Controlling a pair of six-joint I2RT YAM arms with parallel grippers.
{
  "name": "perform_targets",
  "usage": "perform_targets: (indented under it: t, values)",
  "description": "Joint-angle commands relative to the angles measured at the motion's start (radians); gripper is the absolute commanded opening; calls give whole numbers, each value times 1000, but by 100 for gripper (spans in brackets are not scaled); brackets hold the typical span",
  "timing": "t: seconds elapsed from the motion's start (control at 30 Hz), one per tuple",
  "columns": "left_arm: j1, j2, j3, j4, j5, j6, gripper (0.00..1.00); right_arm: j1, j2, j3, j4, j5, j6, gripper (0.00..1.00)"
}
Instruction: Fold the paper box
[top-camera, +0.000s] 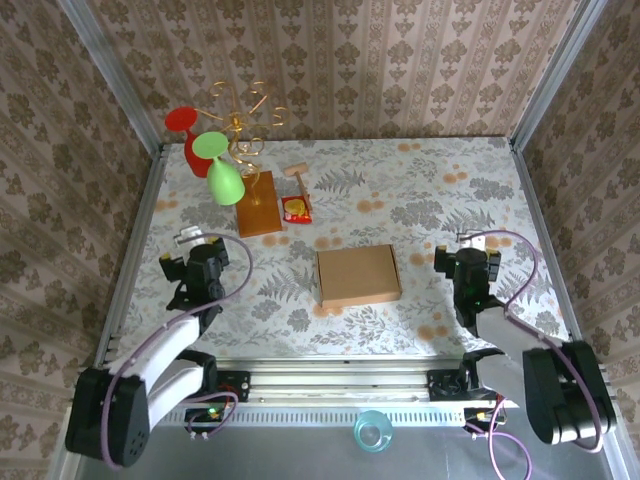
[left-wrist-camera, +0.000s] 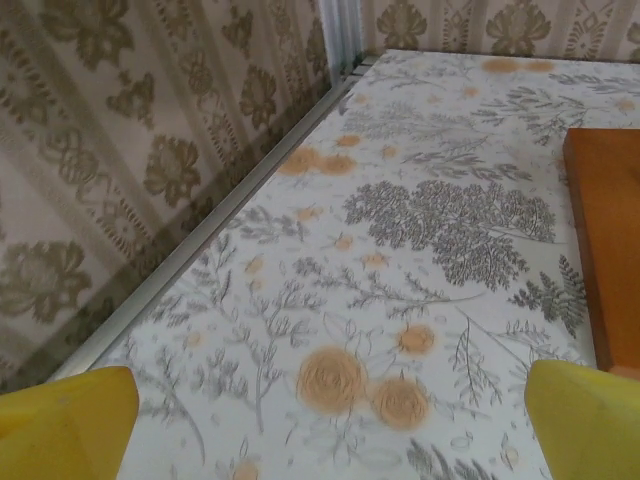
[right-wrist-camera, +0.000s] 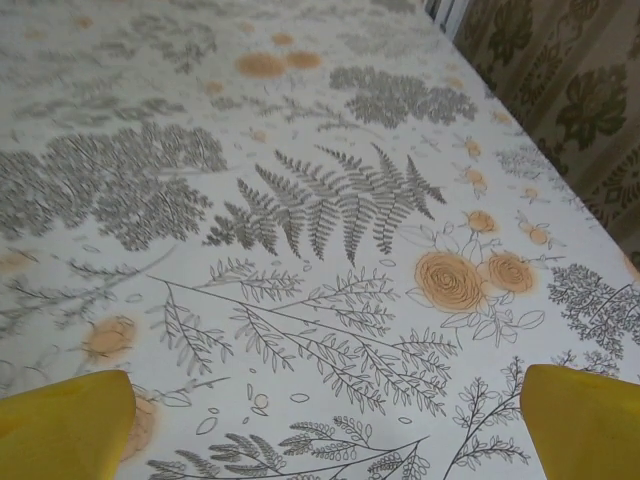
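Note:
The paper box (top-camera: 358, 276) lies flat in the middle of the table, a shallow brown cardboard rectangle with its lid down and a small flap edge showing at its near left corner. My left gripper (top-camera: 196, 243) hovers over the table well to the left of the box, open. In the left wrist view its yellow fingertips (left-wrist-camera: 62, 425) stand wide apart with only the flowered cloth between them. My right gripper (top-camera: 470, 245) is to the right of the box, also open. Its yellow fingertips (right-wrist-camera: 585, 420) are spread over bare cloth in the right wrist view.
An orange-brown wooden board (top-camera: 258, 203) with a gold wire stand (top-camera: 243, 115) holding a red cup (top-camera: 190, 135) and a green cup (top-camera: 220, 170) stands at the back left; the board's edge (left-wrist-camera: 610, 240) is near my left gripper. A red-yellow packet (top-camera: 297, 208) lies beside it. Patterned walls enclose the table.

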Motion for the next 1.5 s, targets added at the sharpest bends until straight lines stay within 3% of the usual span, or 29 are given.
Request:
perform_targets:
  t: [0.0,0.03,0.1,0.27,0.33,0.47,0.5,0.57,0.67,0.73,0.77,0.83,0.93,1.07,1.13,1.27,1.37,1.47]
  values:
    - [95,162,-20,295,162,127,100,-9,81,70,188,-68,-45,100]
    - [121,231,-26,396,191,151,100,-12,111,73,228,-87,-53,100]
    - [134,274,-6,426,251,185,100,-15,156,81,286,-97,-63,100]
    - [252,457,-8,666,417,138,100,-34,217,173,176,-121,-74,100]
    - [240,433,14,560,434,134,100,-35,224,169,194,-127,-90,100]
    - [240,516,-13,695,484,152,100,-38,192,125,234,-189,-112,100]
    - [237,584,-28,839,481,188,100,-41,180,112,248,-205,-114,100]
    - [234,528,-20,707,472,152,100,-46,162,85,277,-236,-117,100]
    - [234,548,-7,722,477,170,100,-47,130,53,297,-282,-92,100]
    - [233,554,6,716,477,180,100,-47,130,2,418,-355,-43,100]
    - [231,554,6,707,476,180,100,-26,131,-8,433,-322,-57,100]
    - [231,551,7,708,477,179,100,-18,135,20,377,-252,-83,100]
    - [231,552,7,708,476,179,100,-80,147,65,305,-289,-25,100]
    - [231,550,7,705,476,180,100,-83,143,73,285,-309,-42,100]
    - [232,551,-1,720,481,176,100,-75,100,40,285,-200,-72,100]
    - [235,553,-18,756,478,174,100,-113,139,53,317,-270,-51,100]
    - [235,552,-18,756,477,175,100,-118,174,123,220,-286,-49,100]
    - [235,553,-18,754,477,175,100,-138,139,85,250,-353,-53,100]
